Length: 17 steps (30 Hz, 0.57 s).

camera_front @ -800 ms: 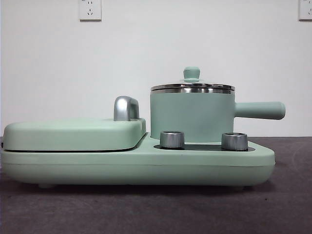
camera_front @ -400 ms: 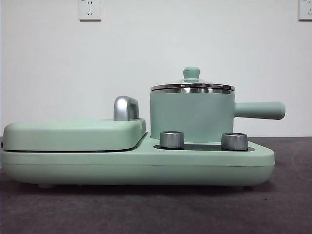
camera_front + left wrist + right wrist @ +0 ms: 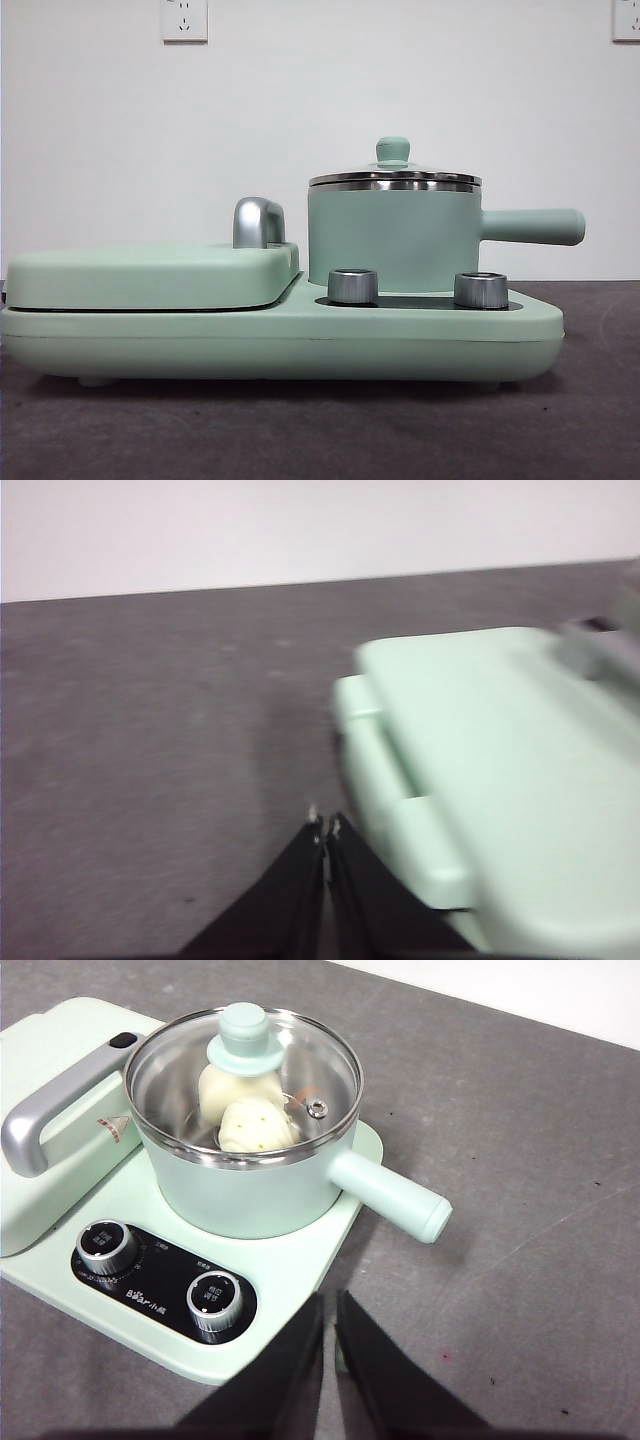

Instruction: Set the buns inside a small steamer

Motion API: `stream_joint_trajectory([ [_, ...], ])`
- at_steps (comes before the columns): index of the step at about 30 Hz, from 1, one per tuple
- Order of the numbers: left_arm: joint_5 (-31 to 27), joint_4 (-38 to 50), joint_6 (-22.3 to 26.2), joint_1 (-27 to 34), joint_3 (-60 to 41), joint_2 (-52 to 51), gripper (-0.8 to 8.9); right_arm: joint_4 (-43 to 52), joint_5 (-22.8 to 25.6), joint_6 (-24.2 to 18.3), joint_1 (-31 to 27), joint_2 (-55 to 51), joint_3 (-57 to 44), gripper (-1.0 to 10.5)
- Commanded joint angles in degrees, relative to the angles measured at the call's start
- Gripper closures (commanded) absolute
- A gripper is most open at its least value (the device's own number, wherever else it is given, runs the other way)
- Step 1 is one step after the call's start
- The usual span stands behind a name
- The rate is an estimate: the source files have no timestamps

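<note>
Both buns [image 3: 245,1110] sit inside the small steamer [image 3: 245,1175], seen through the glass lid [image 3: 250,1070] from the right wrist camera; one lies nearer the pot's side handle [image 3: 392,1196], the other behind it under the green knob [image 3: 245,1028]. The lid is seated on the steel rim. The steamer stands on the cooker base [image 3: 300,335], at the end with the two dials [image 3: 160,1272]; the flat hinged plate [image 3: 150,275] fills the other end, shut. From these views I judge the task as good as done.

Right gripper [image 3: 328,1305]: jaws together, holding nothing, above the bench [image 3: 540,1260] just off the base's dial-side edge. Left gripper [image 3: 324,822]: jaws together, empty, beside the plate end of the base, over bare bench. Neither arm shows in the front view.

Risks I see from here:
- The side handle juts out past the base edge, near the right gripper. If I retract carelessly, an arm link could catch it and spin or tip the pot, unseating the lid.
- The right gripper is also near the dials; a brush could turn one.
- The left wrist picture is blurred, so I cannot tell how much gap there is to the base's corner. A sideways sweep could shove the whole unit.
- The lid's seating is judged from two angles only.
</note>
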Motion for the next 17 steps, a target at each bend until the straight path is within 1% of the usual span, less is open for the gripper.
stream_joint_trajectory([
  [1,-0.15,8.9,1.07,3.15,-7.45,-3.37,8.06,0.61,0.04,0.61,0.39,0.11,0.37,9.3],
  [3,-0.15,12.59,1.03,4.48,-10.86,-5.79,8.06,0.61,0.04,0.61,0.39,0.11,0.37,9.3],
  [5,-0.15,11.26,1.05,5.51,-11.54,-8.48,8.06,0.59,0.02,0.61,0.39,0.09,0.37,9.3],
  [8,-0.09,12.66,-0.11,5.81,-11.54,-8.24,8.06,0.66,0.04,0.59,0.39,0.09,0.37,9.3],
  [17,-0.09,13.03,-0.11,5.77,-11.47,-8.24,8.06,0.66,0.04,0.61,0.39,0.09,0.37,9.3],
])
